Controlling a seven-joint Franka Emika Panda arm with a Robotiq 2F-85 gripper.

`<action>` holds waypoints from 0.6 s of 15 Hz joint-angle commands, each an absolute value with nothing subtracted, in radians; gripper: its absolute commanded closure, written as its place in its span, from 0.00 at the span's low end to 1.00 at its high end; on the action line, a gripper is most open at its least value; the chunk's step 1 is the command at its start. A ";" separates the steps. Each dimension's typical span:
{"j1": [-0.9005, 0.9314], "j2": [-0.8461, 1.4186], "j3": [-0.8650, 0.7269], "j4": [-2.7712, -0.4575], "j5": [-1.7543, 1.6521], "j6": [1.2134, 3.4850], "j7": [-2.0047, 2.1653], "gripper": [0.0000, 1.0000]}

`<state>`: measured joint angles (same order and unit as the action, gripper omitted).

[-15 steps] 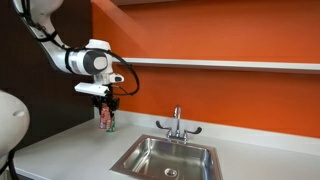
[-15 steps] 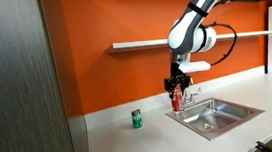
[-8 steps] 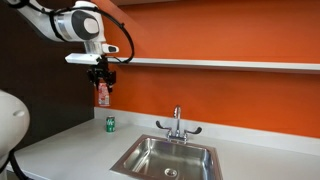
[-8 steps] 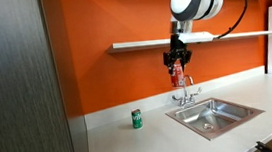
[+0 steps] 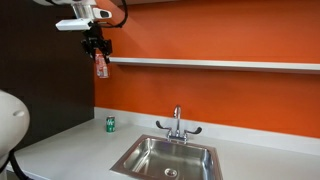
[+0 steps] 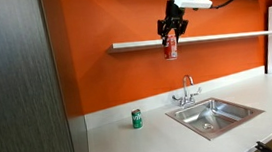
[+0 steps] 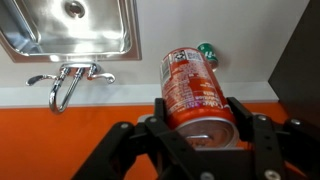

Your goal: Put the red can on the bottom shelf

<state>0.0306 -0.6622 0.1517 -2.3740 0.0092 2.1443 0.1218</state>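
My gripper (image 5: 97,48) (image 6: 172,29) is shut on the red can (image 5: 100,66) (image 6: 170,48) and holds it high in the air, hanging by its top. The can is level with the bottom shelf (image 5: 220,64) (image 6: 233,36), at its end in an exterior view (image 5: 112,61) and in front of it in an exterior view (image 6: 153,43). In the wrist view the can (image 7: 193,88) fills the middle between my two fingers (image 7: 200,135), with the counter far below.
A green can (image 5: 110,124) (image 6: 136,118) (image 7: 207,52) stands on the white counter (image 5: 70,150). A steel sink (image 5: 165,158) (image 6: 212,117) (image 7: 70,28) with a faucet (image 5: 178,122) (image 6: 187,89) (image 7: 65,82) is set in the counter. A dark cabinet (image 6: 17,87) stands at one side.
The arm has lifted the red can from just above the counter beside the green can up to shelf height. The gripper stayed shut on it.
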 commanded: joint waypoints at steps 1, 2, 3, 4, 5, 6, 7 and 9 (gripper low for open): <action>0.017 -0.644 0.172 -2.249 -0.034 2.087 0.171 0.61; 0.015 -0.638 0.173 -2.223 -0.042 2.085 0.174 0.61; 0.013 -0.631 0.174 -2.200 -0.048 2.083 0.176 0.61; 0.011 -0.621 0.176 -2.173 -0.056 2.083 0.178 0.61; 0.009 -0.611 0.176 -2.150 -0.063 2.083 0.182 0.61; 0.008 -0.600 0.177 -2.127 -0.070 2.085 0.183 0.61; 0.006 -0.589 0.177 -2.104 -0.078 2.082 0.185 0.61; 0.002 -0.558 0.180 -2.050 -0.094 2.081 0.188 0.61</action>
